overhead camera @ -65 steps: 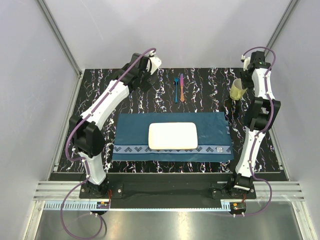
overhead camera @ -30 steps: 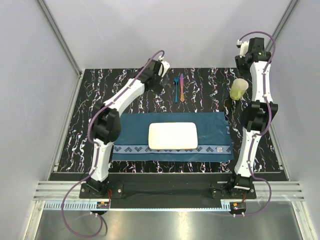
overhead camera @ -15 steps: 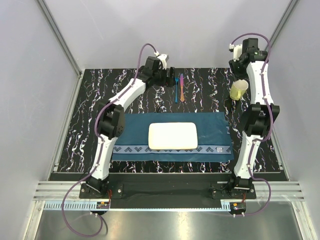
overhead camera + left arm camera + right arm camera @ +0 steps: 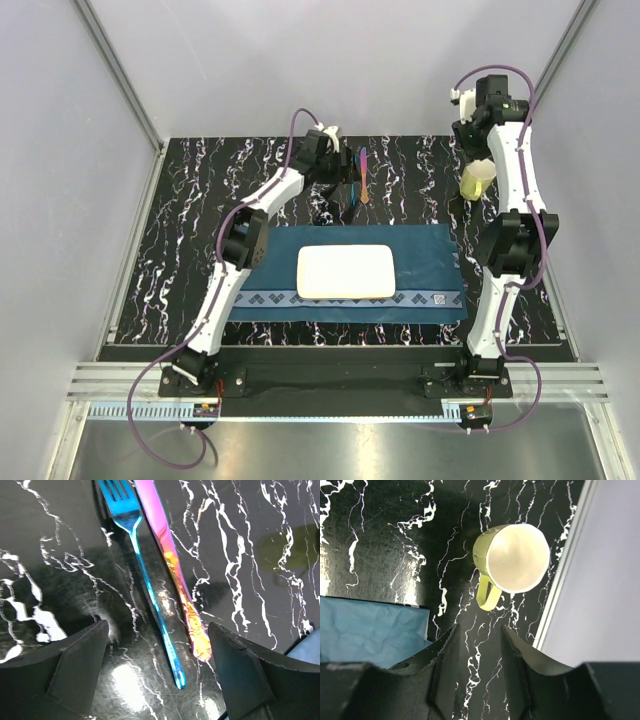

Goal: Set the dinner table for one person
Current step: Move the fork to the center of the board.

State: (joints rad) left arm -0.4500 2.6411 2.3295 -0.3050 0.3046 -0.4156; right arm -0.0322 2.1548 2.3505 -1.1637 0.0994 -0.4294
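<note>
Wide-spread jaws on the left gripper (image 4: pixel 157 630), hanging low over the far side of the black marbled table (image 4: pixel 190 200), flanking a blue fork (image 4: pixel 145 575) and a pink-gold knife (image 4: pixel 172 565) lying side by side, touching neither. Nearer the arm bases, a teal placemat (image 4: pixel 270 265) flat on the table, white plate (image 4: pixel 346 271) at its middle. Over on the right gripper (image 4: pixel 480 630), jaws parted partway, pinching nothing, looking down at a slant on a yellow-green mug (image 4: pixel 515 557) standing by the table's right edge, handle turned toward the fingers
</note>
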